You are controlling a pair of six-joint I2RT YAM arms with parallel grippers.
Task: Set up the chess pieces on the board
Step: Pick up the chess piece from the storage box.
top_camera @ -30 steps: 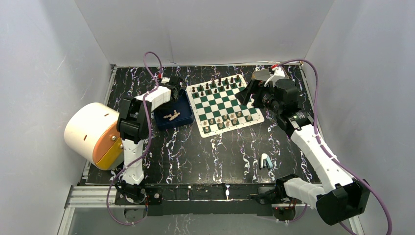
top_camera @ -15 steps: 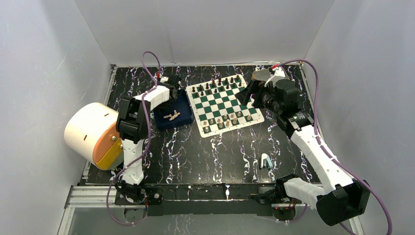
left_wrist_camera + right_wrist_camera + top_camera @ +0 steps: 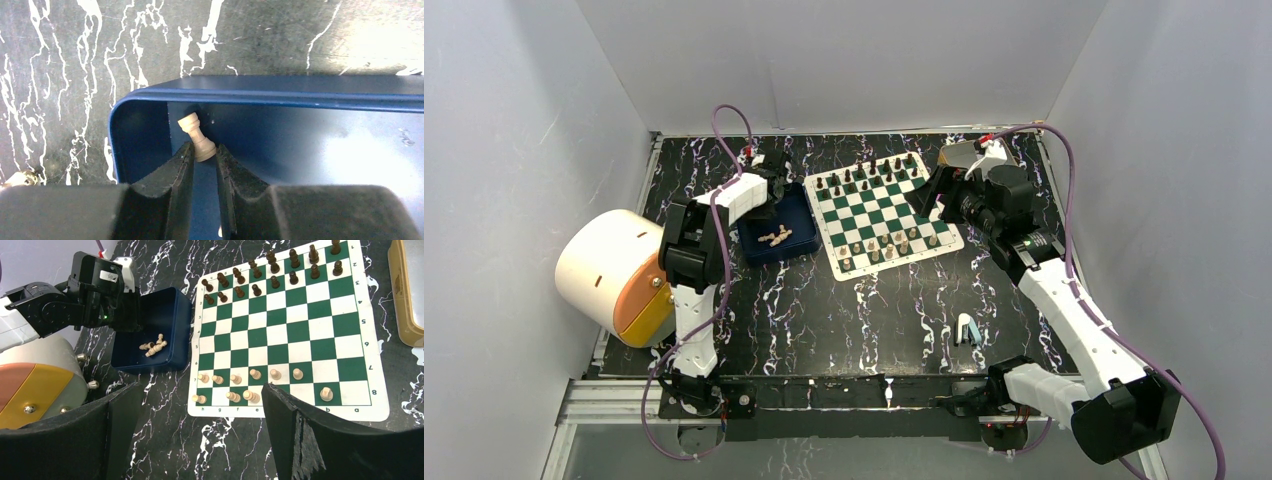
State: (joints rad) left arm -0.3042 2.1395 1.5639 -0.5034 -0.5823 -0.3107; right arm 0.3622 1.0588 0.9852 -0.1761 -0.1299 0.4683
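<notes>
Left gripper [image 3: 202, 152]: jaws nearly together. On my wrist feed the two black fingertips [image 3: 182, 157] pinch the base of one cream pawn [image 3: 196, 131], touching it on both sides.
Pawn: tilted, its head pointing away from the fingers toward a rounded corner of the tray. It sits low inside the tray; I cannot tell whether it rests on the floor.
Blue tray [image 3: 280, 95]: sits on the black marbled table [image 3: 824, 310], just beside the board's left edge. The left gripper reaches down into its far end.
Loose cream pieces [image 3: 154, 346]: a small heap lying on their sides on the tray floor, apart from the left gripper.
Right gripper [image 3: 200, 386]: jaws spread wide — nothing between them, touching nothing. On the overhead view I see it held above the board's right edge, its camera looking across the squares.
Board [image 3: 300, 340]: lies flat and skewed on the table, between the tray and the tin.
Cream pieces on the board [image 3: 255, 373]: upright — six in the row marked 7, a few more in the row marked 8.
Dark pieces [image 3: 272, 270]: upright in the two rows on the opposite side.
Tin [image 3: 405, 295]: yellow-rimmed, just beside the board's far edge from the tray.
</notes>
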